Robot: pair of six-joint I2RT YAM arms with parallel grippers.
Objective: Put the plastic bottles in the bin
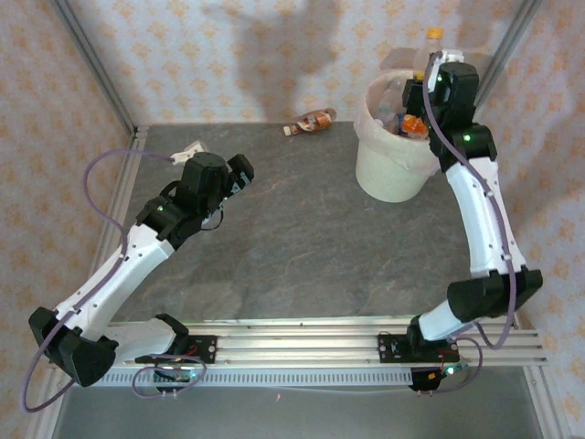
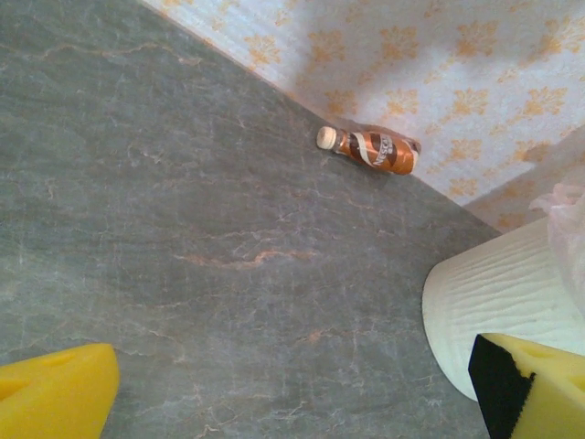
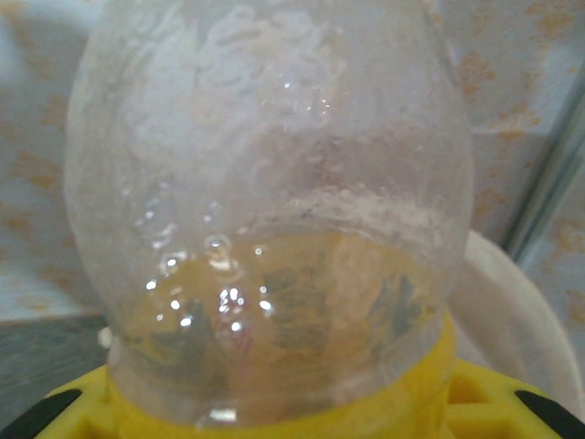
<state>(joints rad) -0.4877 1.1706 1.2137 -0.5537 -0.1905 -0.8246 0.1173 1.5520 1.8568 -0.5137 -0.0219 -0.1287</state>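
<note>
The right gripper [image 1: 431, 80] is clamping a clear bottle [image 3: 274, 183] just above the bin [image 1: 388, 174]. It is seeming light, thin and slippery, so gripping mid-body is best. Left of the bin, the left gripper [image 1: 239, 176] is gaping wide.

A brown bottle [image 2: 370, 148] (white cap) lies by the wall, a clear bottle [image 3: 274, 210] upright near the cream bin [image 1: 388, 174].

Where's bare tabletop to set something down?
Broad bare grey stone-look tabletop between the left arm's open claw and the round cream-white plastic bin, down to the near rail. Crowded: the far edge by the lying brown-orange plastic bottle, and the bin's mouth.
</note>
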